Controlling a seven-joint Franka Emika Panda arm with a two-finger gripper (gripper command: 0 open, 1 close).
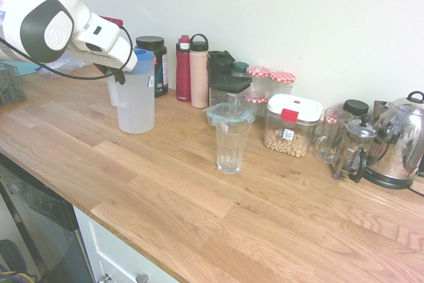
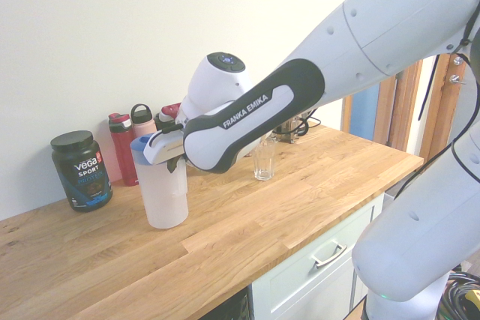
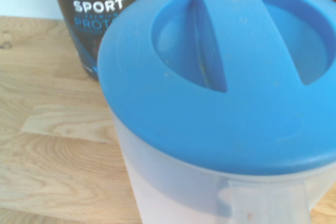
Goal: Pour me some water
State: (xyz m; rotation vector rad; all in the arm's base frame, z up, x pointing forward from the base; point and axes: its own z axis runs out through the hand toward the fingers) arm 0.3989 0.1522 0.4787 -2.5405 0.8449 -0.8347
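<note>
Jaws of the white gripper [image 2: 175,163] pinch the side handle [image 1: 113,93] of the frosted, blue-lidded plastic jug [image 1: 138,109]. Clear glass tumbler [image 1: 230,149]: four o'clock from jug, first exterior view

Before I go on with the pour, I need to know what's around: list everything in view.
jug: one, frosted white, blue lid, on the counter at the gripper
tumbler: one, clear, mid-counter
tub: one, black, behind the jug
bottles: two, red and pink, by the wall
cereal box: one, clear, white lid, right of the tumbler in the first exterior view
kettle: one, silver, far right there
French press: one, clear and dark, beside the kettle
gripper: one, dark fingers, at the jug's upper part
</note>
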